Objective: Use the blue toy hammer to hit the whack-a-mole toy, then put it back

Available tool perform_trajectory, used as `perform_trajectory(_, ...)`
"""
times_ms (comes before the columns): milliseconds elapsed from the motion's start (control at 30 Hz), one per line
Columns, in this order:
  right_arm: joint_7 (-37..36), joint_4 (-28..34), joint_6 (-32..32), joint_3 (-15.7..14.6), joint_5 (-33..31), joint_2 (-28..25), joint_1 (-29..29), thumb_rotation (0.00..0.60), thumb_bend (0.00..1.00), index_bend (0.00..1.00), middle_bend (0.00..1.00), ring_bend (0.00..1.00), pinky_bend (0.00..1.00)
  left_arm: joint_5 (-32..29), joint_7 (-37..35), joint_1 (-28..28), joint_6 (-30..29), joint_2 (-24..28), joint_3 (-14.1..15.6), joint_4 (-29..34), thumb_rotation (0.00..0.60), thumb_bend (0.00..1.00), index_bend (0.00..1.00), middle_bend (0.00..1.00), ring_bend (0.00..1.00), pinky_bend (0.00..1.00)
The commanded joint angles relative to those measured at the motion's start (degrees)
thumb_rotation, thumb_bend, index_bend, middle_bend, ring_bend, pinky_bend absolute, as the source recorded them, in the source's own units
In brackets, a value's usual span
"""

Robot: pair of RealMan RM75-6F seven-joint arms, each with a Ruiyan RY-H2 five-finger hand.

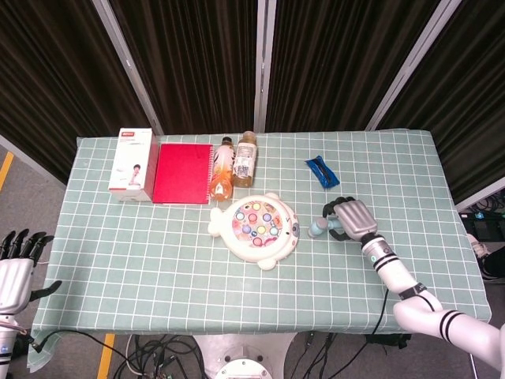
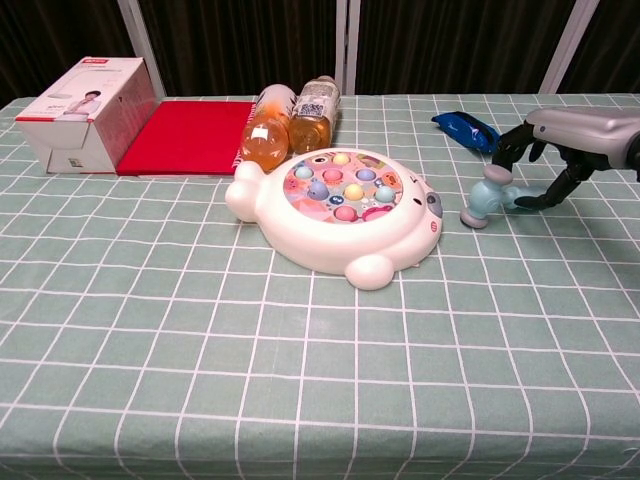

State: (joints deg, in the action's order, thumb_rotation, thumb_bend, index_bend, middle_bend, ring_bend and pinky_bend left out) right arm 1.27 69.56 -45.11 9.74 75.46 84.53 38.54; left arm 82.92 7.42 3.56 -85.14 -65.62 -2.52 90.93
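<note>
Hammer position: the blue toy hammer (image 2: pixel 493 194) lies flat on the table (image 2: pixel 300 360), just to the right of the whack-a-mole toy (image 2: pixel 340 208), apart from it, head toward the toy and handle pointing away.
Hammer look: we see a pale blue plastic body with a short barrel head capped in grey at the ends, and a stubby rounded handle; in the head view (image 1: pixel 318 227) only the head shows beside the hand.
Hammer handling: we judge it light, hollow and stiff, smooth enough to slip or roll, so a firm wrap matters more than force.
Where to hold: we would close around the handle, away from the head, leaving the head free to swing down on the toy.
Right hand: our right hand (image 2: pixel 560 150) sits over the handle on the side away from the toy, fingers (image 2: pixel 512 143) curved down and apart, the thumb low beside the handle; we judge it not yet closed and holding nothing.
Left hand: our left hand (image 1: pixel 16 268) is far to the left of the toy, off the table edge, fingers spread and empty.
Toy look: a white, rounded animal-shaped base with a pink top panel of coloured pegs, likely rigid and steady under taps.
Risk: we think a nudge from the fingertips could roll the hammer toward the toy.
</note>
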Motion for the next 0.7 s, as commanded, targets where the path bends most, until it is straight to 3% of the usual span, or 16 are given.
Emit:
perform_trajectory(33,-0.80,-1.24,0.34,-0.46,0.27,1.10,0.60,0.600,0.23,0.43,0.39,0.26,0.27,0.05,0.01,0.00,-0.06,0.12,-0.03,-0.02,0.600,0.00,0.20,0.15,0.05,0.02)
perform_trajectory(433,-4.49,-4.31,-0.30,-1.74,1.72,3.26,1.27,0.600,0.29,0.47,0.44,0.33,0.36,0.19,0.20,0.07,-0.24,0.41,-0.13,0.19,0.600,0.00,0.20,0.15,0.05,0.02)
perform_trajectory(700,-6.05,-5.41,-0.57,-2.19,2.04,3.57,1.47,0.600,0.29,0.48,0.45,0.34,0.36,0.17,0.25,-0.17,-0.50,0.48,-0.02,0.31,0.600,0.00,0.20,0.15,0.05,0.02)
